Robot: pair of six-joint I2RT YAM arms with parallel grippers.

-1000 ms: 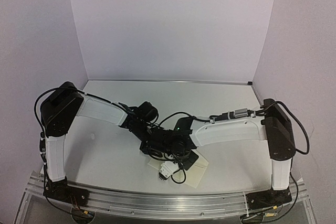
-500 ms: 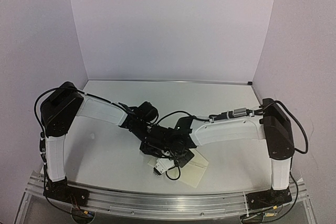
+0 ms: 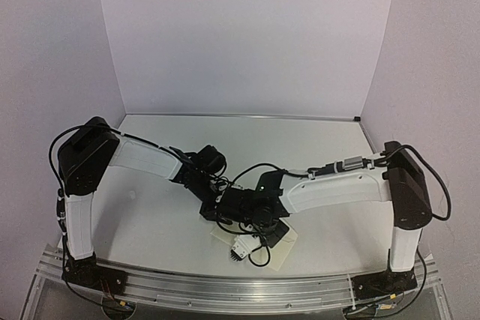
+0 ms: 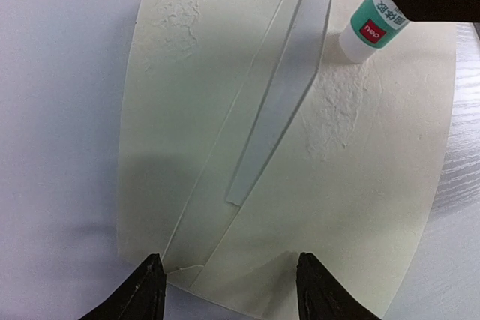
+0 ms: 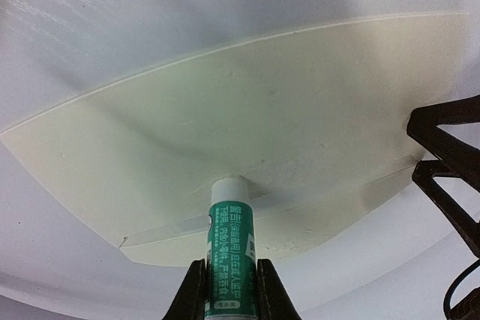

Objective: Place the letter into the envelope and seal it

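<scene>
The cream envelope [image 4: 360, 170] lies flat on the table near the front edge, flap side up, with a white strip [image 4: 281, 110] along a fold. It also shows in the top view [image 3: 283, 251] and the right wrist view [image 5: 247, 110]. No bordered tan letter shows in any view. My right gripper [image 5: 229, 294] is shut on a green and white glue stick [image 5: 231, 252], whose tip touches the envelope near the strip. The glue stick also shows in the left wrist view [image 4: 371, 28]. My left gripper [image 4: 229, 290] is open, its fingertips at the envelope's near edge.
Both wrists crowd together over the envelope in the top view, left gripper [image 3: 216, 211] beside right gripper [image 3: 255, 234]. The left fingers [image 5: 450, 162] show at the right of the right wrist view. The aluminium rail [image 3: 225, 286] runs along the table's front edge.
My right arm has shifted, carrying the glue stick first a little left, then right and toward the front edge along the envelope. The left arm has stayed put.
</scene>
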